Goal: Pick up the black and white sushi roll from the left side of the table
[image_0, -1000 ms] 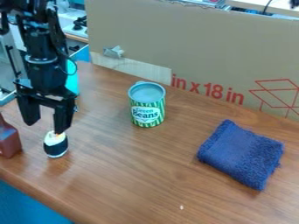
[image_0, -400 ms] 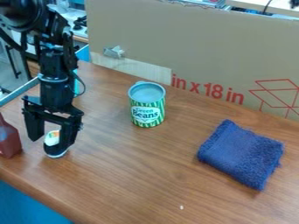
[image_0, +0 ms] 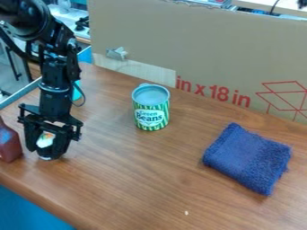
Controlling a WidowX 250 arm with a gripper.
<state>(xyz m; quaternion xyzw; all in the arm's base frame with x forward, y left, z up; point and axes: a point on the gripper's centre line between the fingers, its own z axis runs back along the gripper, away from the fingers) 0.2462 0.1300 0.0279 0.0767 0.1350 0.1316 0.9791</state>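
Over the desk [image_0: 156, 188], the black gripper [image_0: 46, 153] hangs at left; blue cloth [image_0: 249, 159] right, striped can [image_0: 150, 108] upper centre, brown bottle [image_0: 8, 143] left edge; smallest, a dark-and-white piece [image_0: 45, 140] upright between the fingers [image_0: 61, 143], closed on it, its long axis running along them.

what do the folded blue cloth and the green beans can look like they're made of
The folded blue cloth: looks like terry toweling, probably cotton, with a matte finish; its surface is nubby and its edges fuzzy.

The green beans can: probably metal, given its smooth gray top and raised rim, with a printed green-and-white striped label around the side; painted plastic can't be ruled out.
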